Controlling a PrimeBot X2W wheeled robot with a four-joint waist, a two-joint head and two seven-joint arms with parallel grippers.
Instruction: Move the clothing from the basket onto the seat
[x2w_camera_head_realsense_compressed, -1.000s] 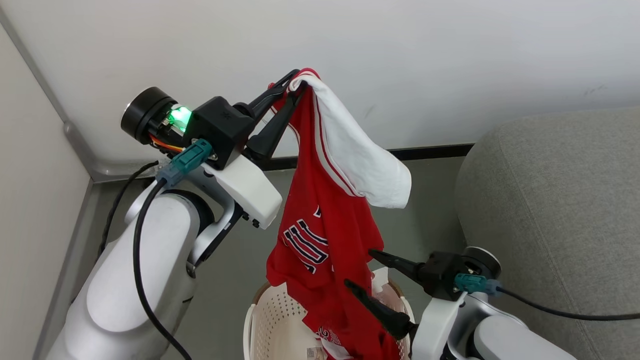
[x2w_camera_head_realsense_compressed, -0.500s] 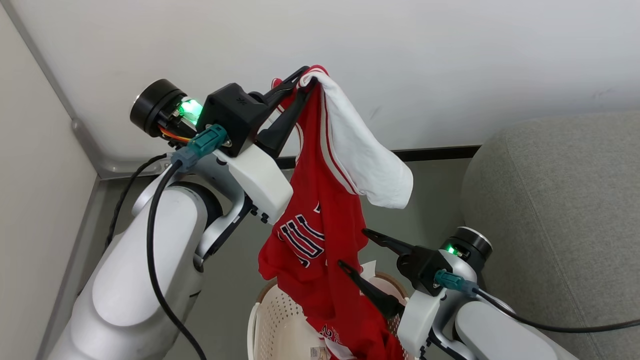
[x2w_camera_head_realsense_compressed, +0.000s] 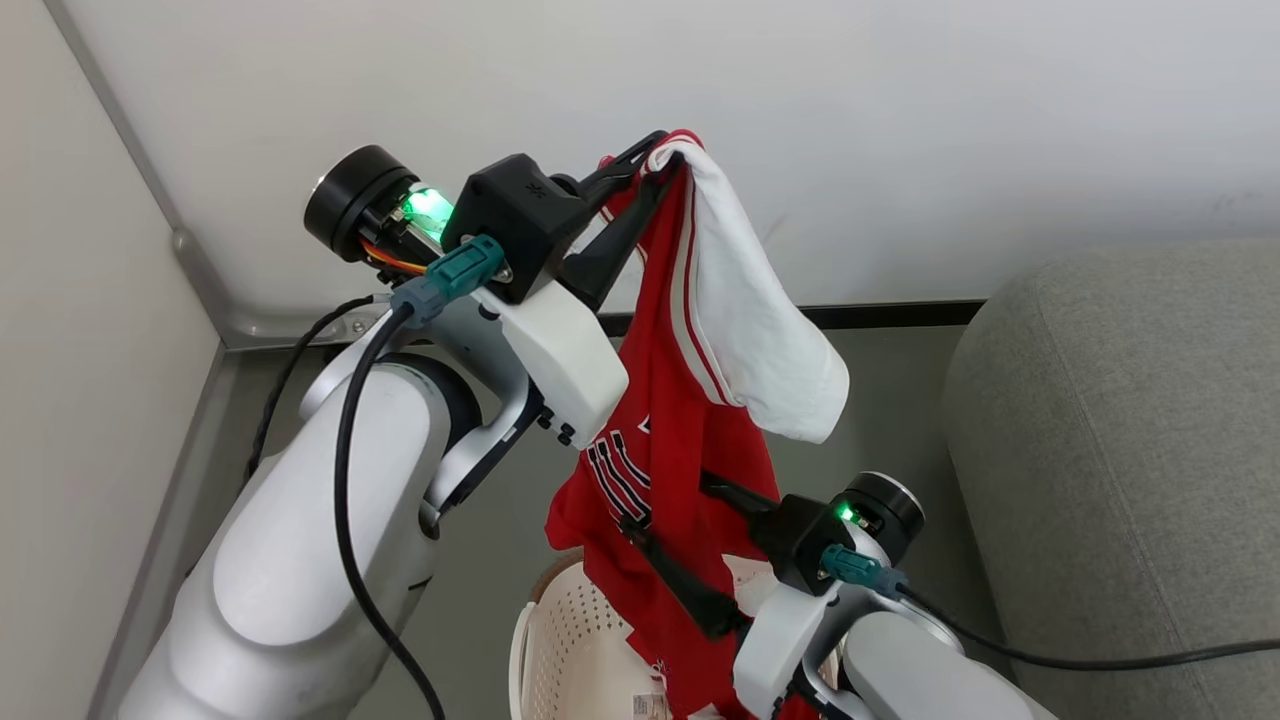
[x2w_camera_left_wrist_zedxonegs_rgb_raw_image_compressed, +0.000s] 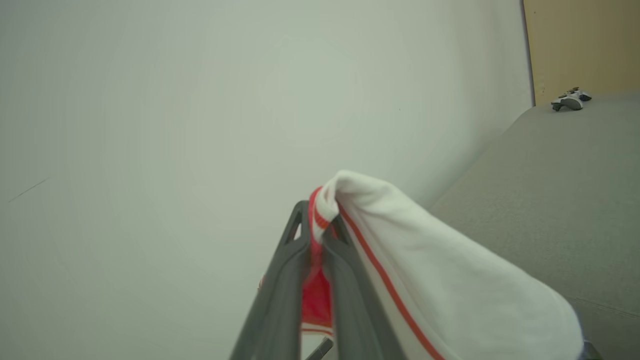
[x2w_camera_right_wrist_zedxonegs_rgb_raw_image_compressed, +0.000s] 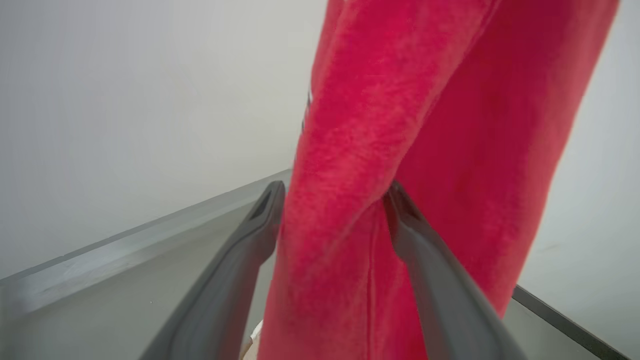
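Observation:
A red jersey (x2w_camera_head_realsense_compressed: 670, 430) with a white panel and dark lettering hangs from my left gripper (x2w_camera_head_realsense_compressed: 665, 160), which is shut on its top edge high against the wall. Its lower end trails into the cream perforated basket (x2w_camera_head_realsense_compressed: 565, 620) on the floor. In the left wrist view, my left gripper (x2w_camera_left_wrist_zedxonegs_rgb_raw_image_compressed: 317, 225) pinches the striped trim, with the white panel (x2w_camera_left_wrist_zedxonegs_rgb_raw_image_compressed: 425, 270) draped to the right. My right gripper (x2w_camera_head_realsense_compressed: 665, 503) is open, its fingers either side of the hanging fabric. In the right wrist view, the jersey (x2w_camera_right_wrist_zedxonegs_rgb_raw_image_compressed: 400, 100) runs down between my right gripper's (x2w_camera_right_wrist_zedxonegs_rgb_raw_image_compressed: 335, 197) fingers. The grey seat (x2w_camera_head_realsense_compressed: 1120, 450) stands at the right.
A pale wall rises close behind, and a side wall meets it in a corner (x2w_camera_head_realsense_compressed: 190, 260) on the left. A dark skirting strip (x2w_camera_head_realsense_compressed: 900, 312) runs along the grey floor. A small game controller (x2w_camera_left_wrist_zedxonegs_rgb_raw_image_compressed: 570, 99) lies on the far part of the seat (x2w_camera_left_wrist_zedxonegs_rgb_raw_image_compressed: 550, 200).
My right gripper has moved left until its open fingers straddle the hanging jersey. The left gripper keeps its hold. The head camera has shifted, so the whole picture slid right.

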